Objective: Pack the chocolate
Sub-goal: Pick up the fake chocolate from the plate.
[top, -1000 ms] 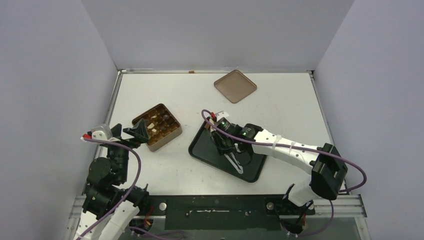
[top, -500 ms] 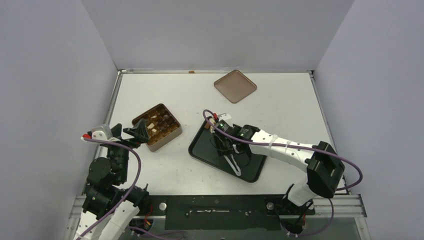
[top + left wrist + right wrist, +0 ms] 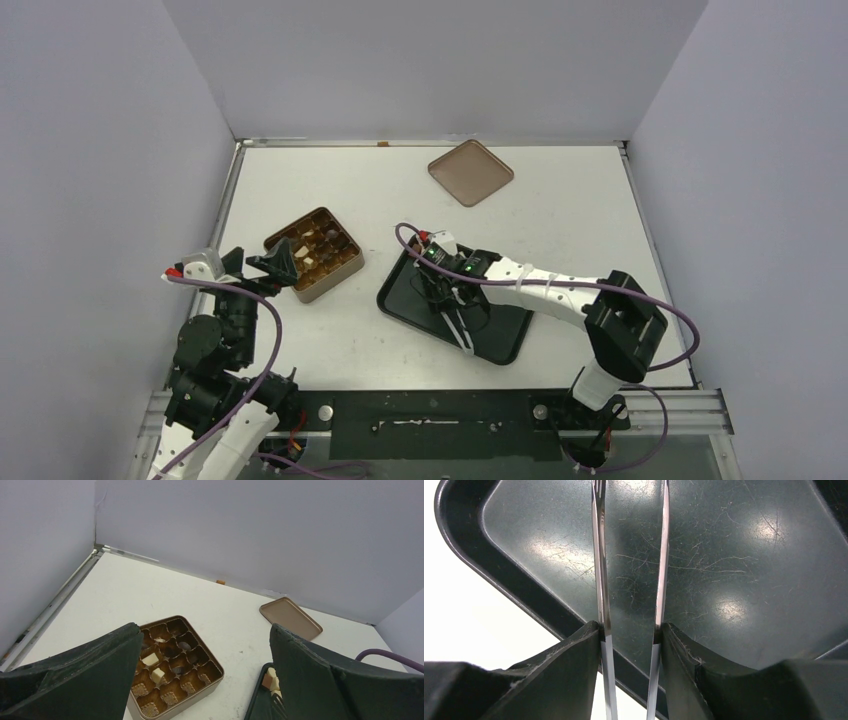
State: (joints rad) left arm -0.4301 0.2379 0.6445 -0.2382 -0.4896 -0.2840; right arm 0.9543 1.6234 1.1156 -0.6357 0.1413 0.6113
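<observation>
I read the white matte table as the largest surface. On it lies a black plastic tray, rectangular with rounded corners and a raised rim; only the right wrist view shows that its floor is glossy and finely scratched. Left of the tray sits the square gold-brown tin, divided into a grid of cells; only the left wrist view resolves the waffle-patterned floors of the near cells. The flat brown square lid lies well apart, near the back wall. The left gripper hangs at the tin's near-left edge, jaws spread fully wide, holding nothing. The right gripper is over the tray, its dark fingers pressed against the two thin mirror-bright arms of the tweezers. The chocolate, cream and dark stubby pieces, sits in several tin cells. Further chocolate pieces rest at the tray's far corner; I can make these out in the left wrist view only.
</observation>
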